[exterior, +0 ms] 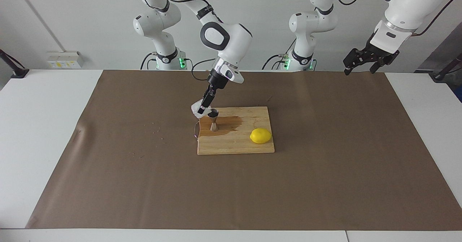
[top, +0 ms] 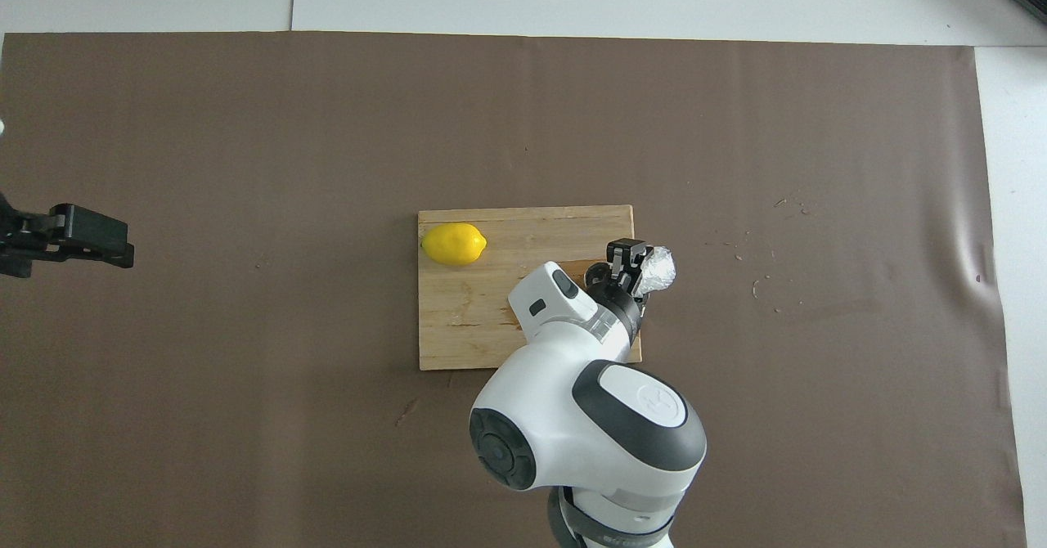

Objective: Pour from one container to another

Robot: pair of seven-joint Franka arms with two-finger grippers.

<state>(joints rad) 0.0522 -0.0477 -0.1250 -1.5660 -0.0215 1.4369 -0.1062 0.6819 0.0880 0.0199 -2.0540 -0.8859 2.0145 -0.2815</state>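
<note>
The right hand (exterior: 203,109) is gripping the small, crinkled, translucent whitish plastic cup (exterior: 197,109), its fingers clamped on the cup and holding it tilted in the air, the mouth leaning toward the small shiny steel hourglass-shaped jigger (exterior: 213,121). In the facing view the cup is sitting at about ten o'clock of the jigger's top rim, touching or nearly touching it; which of the two cannot be told. The jigger is standing upright on the pale rectangular wooden cutting board (exterior: 249,146), at the edge toward the right arm's end of the desk (exterior: 43,133), on a darker wet-looking stain (exterior: 231,122) in the wood. At about four o'clock of the jigger in that view, well apart on the same board, a yellow lemon (exterior: 260,135) is lying. The board is resting on a brown paper sheet (exterior: 325,155) covering the desk. The left hand (exterior: 364,64) is waiting in the air over its own end of the sheet, fingers spread apart and holding nothing.
</note>
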